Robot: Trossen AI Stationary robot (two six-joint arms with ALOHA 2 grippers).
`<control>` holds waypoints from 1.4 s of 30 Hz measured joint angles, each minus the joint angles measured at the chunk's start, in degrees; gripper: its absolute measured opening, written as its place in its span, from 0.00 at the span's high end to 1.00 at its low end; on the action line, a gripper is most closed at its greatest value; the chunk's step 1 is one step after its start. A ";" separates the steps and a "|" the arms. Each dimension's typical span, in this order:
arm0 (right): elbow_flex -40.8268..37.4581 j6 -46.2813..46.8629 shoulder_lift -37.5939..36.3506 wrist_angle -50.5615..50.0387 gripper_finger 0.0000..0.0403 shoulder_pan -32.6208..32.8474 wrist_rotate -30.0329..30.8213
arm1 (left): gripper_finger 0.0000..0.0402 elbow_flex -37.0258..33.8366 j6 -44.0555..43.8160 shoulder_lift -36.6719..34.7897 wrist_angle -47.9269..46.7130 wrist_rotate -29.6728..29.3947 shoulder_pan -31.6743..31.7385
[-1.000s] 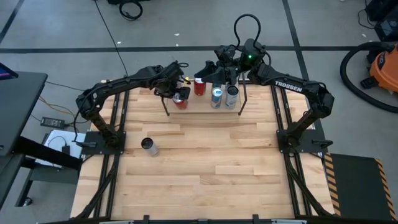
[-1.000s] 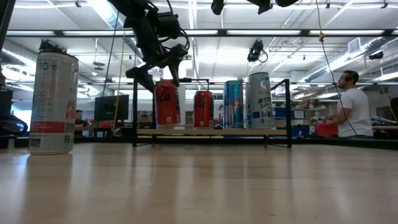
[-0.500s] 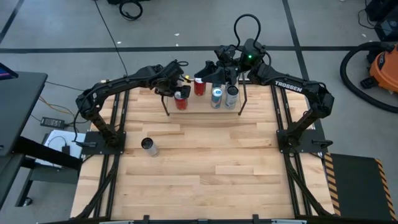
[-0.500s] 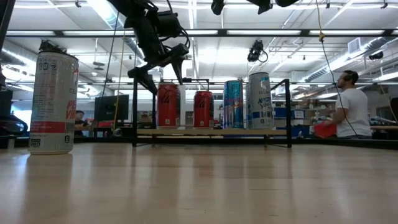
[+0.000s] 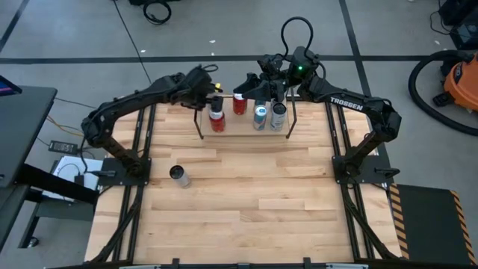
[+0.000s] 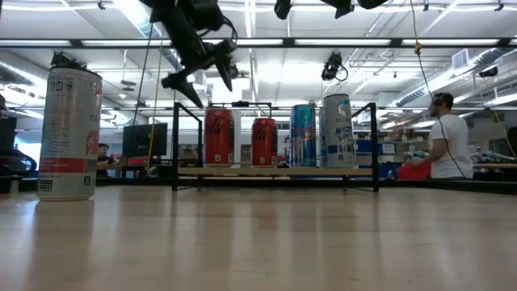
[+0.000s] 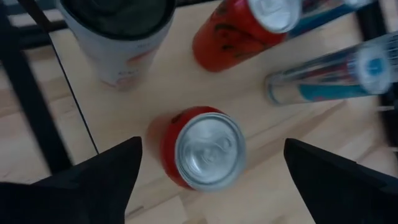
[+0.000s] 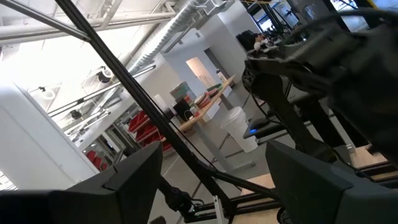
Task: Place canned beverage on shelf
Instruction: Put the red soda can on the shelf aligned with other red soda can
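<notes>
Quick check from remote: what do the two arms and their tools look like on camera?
Both arms are dark, jointed links. The right arm bears white TROSSEN lettering, a green light near its wrist and a black cable loop above. The left tool and right tool have broad black wedge-shaped fingers.

Red can (image 5: pixel 216 119) upright on shelf (image 5: pixel 244 131) left end, beside at least 4 other cans, top sealed.

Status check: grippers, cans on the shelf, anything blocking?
Left gripper open above the red can. Right gripper open, behind the shelf. At least five cans upright on it, one white can on the table. Nothing blocking.
</notes>
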 joint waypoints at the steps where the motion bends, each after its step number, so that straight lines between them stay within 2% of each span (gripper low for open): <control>1: 0.00 0.01 0.00 0.00 0.27 0.00 -0.02 | 0.02 0.00 0.00 -0.91 -0.15 0.01 -0.01; 16: 0.00 0.01 0.00 -0.01 0.27 0.02 0.00 | 0.02 -0.01 6.05 -12.17 -7.38 0.32 -1.92; 21: 0.00 -0.52 -0.02 0.19 0.27 0.02 7.55 | 0.02 0.00 7.40 -16.80 -7.99 0.48 -3.48; 23: 0.00 -3.23 -0.03 -0.48 0.27 -0.07 7.93 | 0.02 0.00 8.65 -18.55 -8.02 0.44 -4.35; 25: 0.00 -6.56 -0.04 -1.51 0.27 -0.09 5.56 | 0.02 0.00 9.47 -20.18 -8.59 0.43 -5.06; 30: -0.02 -9.08 -0.06 -2.18 0.27 -1.05 -5.78 | 0.02 0.00 11.71 -23.36 -8.67 0.46 -7.50; 34: -0.02 -21.04 -0.07 -3.12 0.27 -2.86 -10.05 | 0.02 0.00 14.67 -24.57 -8.63 0.43 -9.38; 36: -0.02 -26.92 -0.07 -4.76 0.27 -3.72 -10.19 | 0.02 0.00 16.06 -24.58 -8.31 0.40 -10.16; 39: -0.02 -30.26 -0.07 -7.50 0.27 -4.81 -8.82 | 0.02 0.00 16.96 -24.56 -8.17 -0.31 -11.00; 42: -0.02 -34.50 -0.07 -11.47 0.27 -5.54 -3.44 | 0.02 0.00 17.09 -24.35 -8.20 -1.42 -11.76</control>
